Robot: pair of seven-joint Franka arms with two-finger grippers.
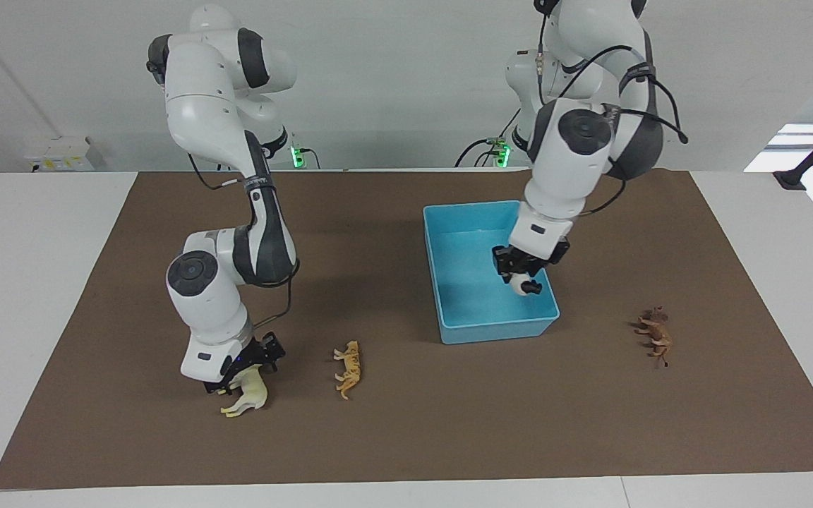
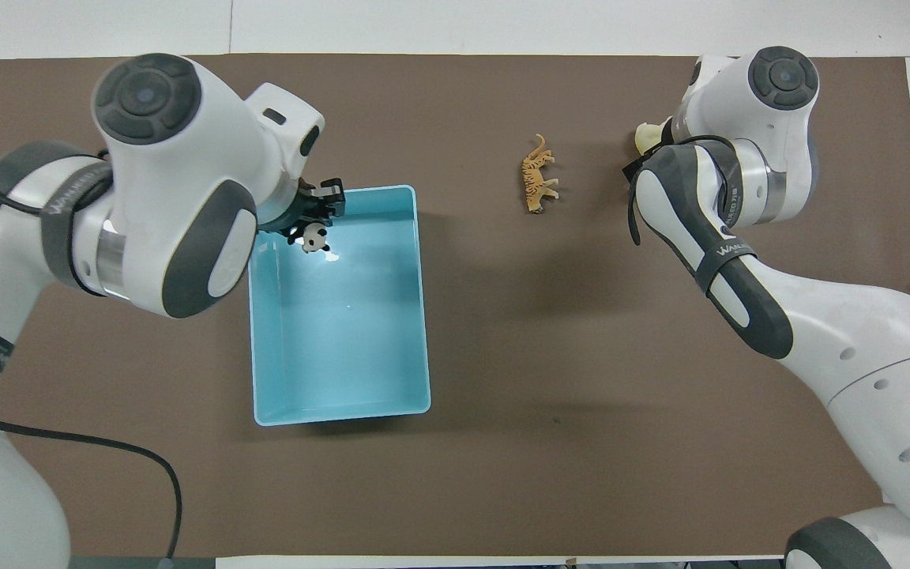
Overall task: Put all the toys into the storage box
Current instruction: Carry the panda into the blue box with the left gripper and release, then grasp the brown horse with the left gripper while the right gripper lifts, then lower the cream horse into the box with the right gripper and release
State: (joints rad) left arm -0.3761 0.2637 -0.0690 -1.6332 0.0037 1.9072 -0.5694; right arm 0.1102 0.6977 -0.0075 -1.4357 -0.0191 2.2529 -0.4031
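My left gripper [image 1: 518, 276] is shut on the black-and-white panda [image 1: 521, 285] and holds it over the light blue storage box [image 1: 498, 330], above the corner farthest from the robots toward the left arm's end. The overhead view shows this gripper [image 2: 317, 212], the panda [image 2: 313, 236] and the box [image 2: 422, 316], which has nothing else in it. My right gripper [image 1: 243, 372] is down on the cream long-necked figurine [image 1: 250, 395], which touches the mat; only a bit of it [image 2: 644, 138] shows in the overhead view. The orange tiger [image 1: 348, 368] [image 2: 538, 174] lies beside it. The brown shaggy figurine [image 1: 655, 335] lies toward the left arm's end.
A brown mat [image 1: 406, 437] covers the table. The tiger lies between the cream figurine and the box. In the overhead view my left arm hides the brown figurine.
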